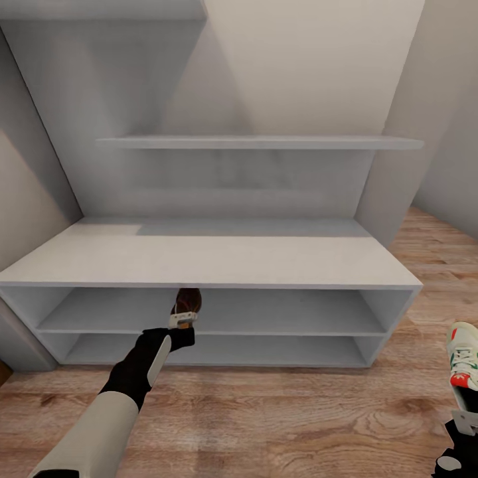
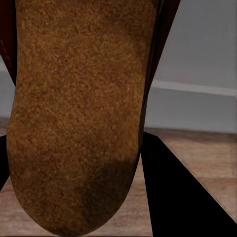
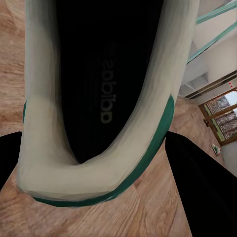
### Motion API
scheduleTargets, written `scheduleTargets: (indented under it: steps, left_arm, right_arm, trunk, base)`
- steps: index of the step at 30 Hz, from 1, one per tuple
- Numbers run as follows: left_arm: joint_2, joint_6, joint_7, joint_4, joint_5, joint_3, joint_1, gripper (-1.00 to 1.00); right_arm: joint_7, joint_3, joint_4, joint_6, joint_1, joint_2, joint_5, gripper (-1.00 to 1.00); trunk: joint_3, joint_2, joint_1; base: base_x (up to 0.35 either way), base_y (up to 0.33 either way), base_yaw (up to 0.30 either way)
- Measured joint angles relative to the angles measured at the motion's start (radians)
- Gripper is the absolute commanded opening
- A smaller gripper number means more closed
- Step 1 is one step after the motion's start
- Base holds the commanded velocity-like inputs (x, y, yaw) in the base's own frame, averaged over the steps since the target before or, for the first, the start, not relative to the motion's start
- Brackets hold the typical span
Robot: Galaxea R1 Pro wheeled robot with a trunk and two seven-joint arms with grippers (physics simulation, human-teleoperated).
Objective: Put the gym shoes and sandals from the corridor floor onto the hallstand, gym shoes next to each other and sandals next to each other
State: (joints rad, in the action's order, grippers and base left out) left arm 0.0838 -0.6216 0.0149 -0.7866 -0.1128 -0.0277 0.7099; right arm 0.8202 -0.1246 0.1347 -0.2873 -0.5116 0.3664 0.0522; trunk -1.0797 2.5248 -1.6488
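Wood-grain corridor floor (image 1: 265,425), pale grey hallstand (image 1: 212,259), cream walls (image 1: 312,60)

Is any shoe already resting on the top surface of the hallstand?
No. The hallstand top is bare; the left claw holds the sandal at the shelf opening.

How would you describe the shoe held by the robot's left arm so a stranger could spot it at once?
Start at the pale grey hallstand with two open shelves. At the front of its upper shelf, left of centre, the left gripper holds a sandal. It is dark brown, unlike the white, green-striped gym shoe at the far right.
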Motion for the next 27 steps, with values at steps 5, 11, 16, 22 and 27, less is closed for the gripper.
scheduleTargets:
  steps: [5,11,16,22,27]
  left_arm:
    - [0.001,0.0,0.0,0.002,0.0,0.0,0.0,-1.0]
    - [0.001,0.0,0.0,0.002,0.0,0.0,0.0,-1.0]
    - [0.001,0.0,0.0,0.001,0.0,0.0,0.0,-1.0]
    - [0.001,0.0,0.0,0.002,0.0,0.0,0.0,-1.0]
    - [0.001,0.0,0.0,0.002,0.0,0.0,0.0,-1.0]
  right_arm:
    - [0.0,0.0,0.0,0.0,0.0,0.0,0.0,-1.0]
    - [0.0,0.0,0.0,0.0,0.0,0.0,0.0,-1.0]
    - [0.0,0.0,0.0,0.0,0.0,0.0,0.0,-1.0]
    - [0.0,0.0,0.0,0.0,0.0,0.0,0.0,-1.0]
    - [0.0,0.0,0.0,0.0,0.0,0.0,0.001,-1.0]
  trunk:
    - [0.0,0.0,0.0]
    - [0.0,0.0,0.0]
    - [0.0,0.0,0.0]
    - [0.0,0.0,0.0]
    - [0.0,0.0,0.0]
  base:
    - [0.0,0.0,0.0]
    - [0.003,0.0,0.0]
    - [0.066,0.0,0.0]
    - [0.109,0.0,0.0]
    - [0.201,0.0,0.0]
